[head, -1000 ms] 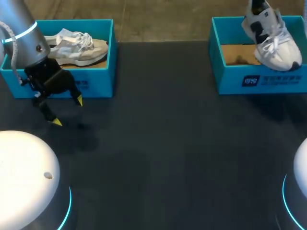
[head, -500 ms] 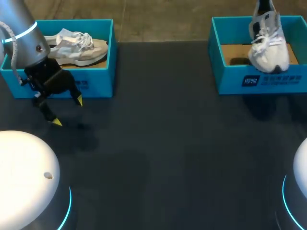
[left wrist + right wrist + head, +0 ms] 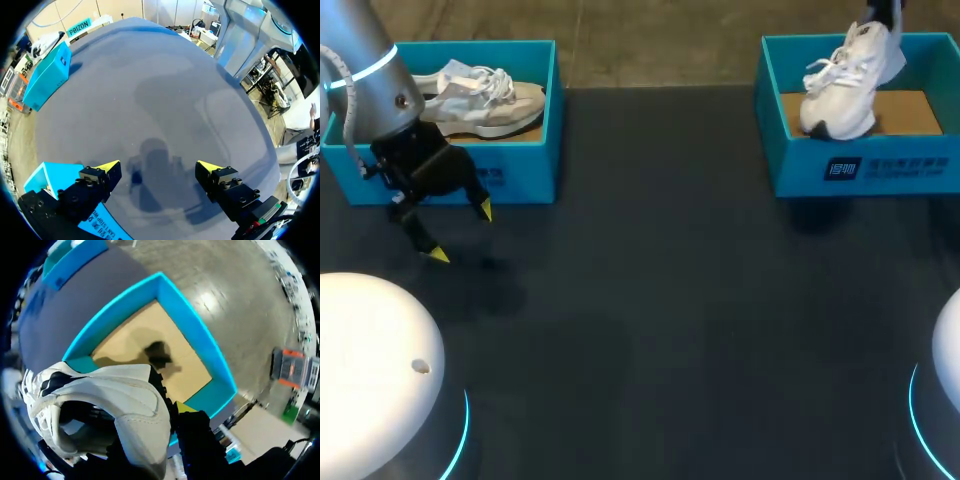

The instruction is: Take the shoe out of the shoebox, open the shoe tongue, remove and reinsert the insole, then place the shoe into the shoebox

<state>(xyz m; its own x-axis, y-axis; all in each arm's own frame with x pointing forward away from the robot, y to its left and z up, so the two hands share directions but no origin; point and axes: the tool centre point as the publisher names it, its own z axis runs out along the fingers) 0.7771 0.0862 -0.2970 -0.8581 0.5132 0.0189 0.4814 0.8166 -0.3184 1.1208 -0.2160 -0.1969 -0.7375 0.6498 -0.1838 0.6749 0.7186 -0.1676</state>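
A white sneaker with dark panels [image 3: 840, 90] hangs heel up and toe down over the right teal shoebox [image 3: 865, 170]. My right gripper [image 3: 170, 412] is shut on the sneaker's heel collar [image 3: 135, 400]; one yellow tip shows outside the heel and the other finger is hidden. Below the sneaker in the right wrist view lies the box's cardboard floor [image 3: 150, 355]. My left gripper [image 3: 461, 232] stands open well above the table in front of the left shoebox [image 3: 520, 180], nothing between its fingers [image 3: 107, 167].
The left teal shoebox holds a second pale sneaker [image 3: 485, 100] lying on its side. Dark table surface [image 3: 670, 320] stretches between and in front of both boxes. My arms' white bases [image 3: 375, 370] occupy the near corners.
The held sneaker has swung and turned to the left over the right box, its toe now pointing down toward the box's left part. The left arm has stayed still.
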